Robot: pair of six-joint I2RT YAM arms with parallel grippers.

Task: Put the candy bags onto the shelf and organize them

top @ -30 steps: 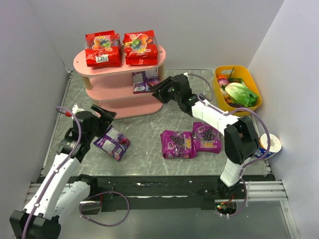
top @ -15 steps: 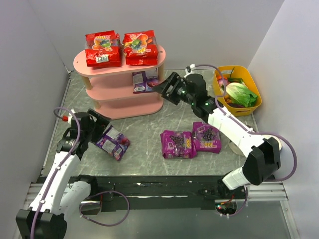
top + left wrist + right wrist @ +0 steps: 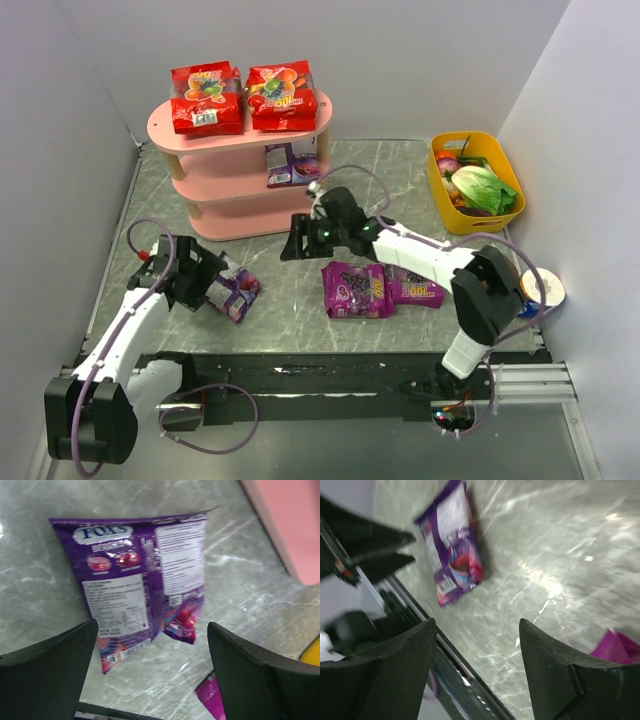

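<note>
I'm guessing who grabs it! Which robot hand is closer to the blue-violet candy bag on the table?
Left. The left hand is open right over the bag; the right hand is apart, further right.

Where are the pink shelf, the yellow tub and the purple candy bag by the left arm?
pink shelf [image 3: 236,143], top view, top tier's front rim.
yellow tub [image 3: 480,224], top view, near rim.
purple candy bag [image 3: 140,575], left wrist view, printed middle.

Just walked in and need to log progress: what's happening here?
Two robot arms are stocking candy bags on the pink shelf. Two red bags lie on its top tier and one blue-violet bag on the middle tier. The left gripper, open, hovers over a second blue-violet bag on the table. The right gripper is open and empty, near two magenta bags lying there.
</note>
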